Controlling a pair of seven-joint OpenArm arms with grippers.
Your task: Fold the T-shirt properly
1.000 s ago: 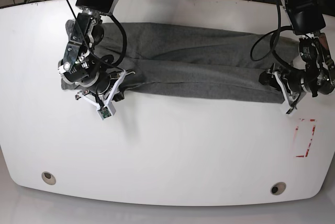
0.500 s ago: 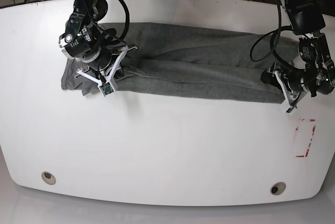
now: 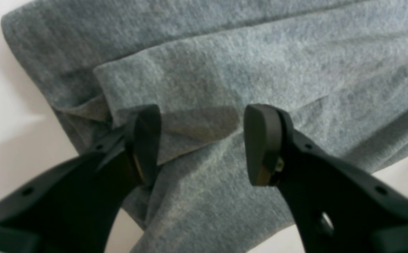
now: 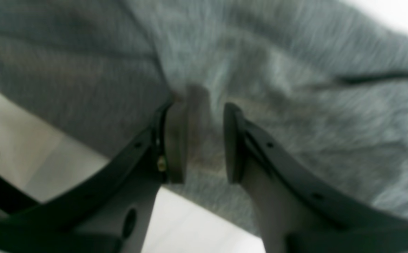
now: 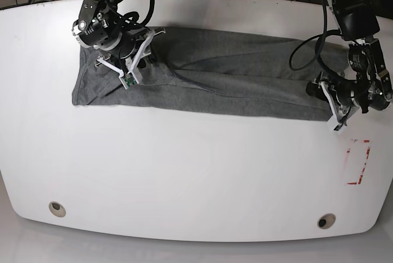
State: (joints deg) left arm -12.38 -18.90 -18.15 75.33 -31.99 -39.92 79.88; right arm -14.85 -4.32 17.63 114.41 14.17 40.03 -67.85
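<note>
A: Where is the T-shirt point(image 5: 227, 78)?

B: It lies on the white desk point(image 5: 184, 177), near the far edge. It is folded into a long grey band. Its long way runs from the left side of the desk to the right side.

A: What does the cloth look like?

B: Soft and fuzzy, with folds and layers on top of each other.

A: What about the left gripper point(image 3: 202, 140)?

B: Its black jaws stand wide apart over a fold at the right end. It grips nothing.

A: And the right gripper point(image 4: 198, 140)?

B: It is at the left end. Its jaws are a little apart, with cloth between them. I cannot tell if they pinch it.
</note>
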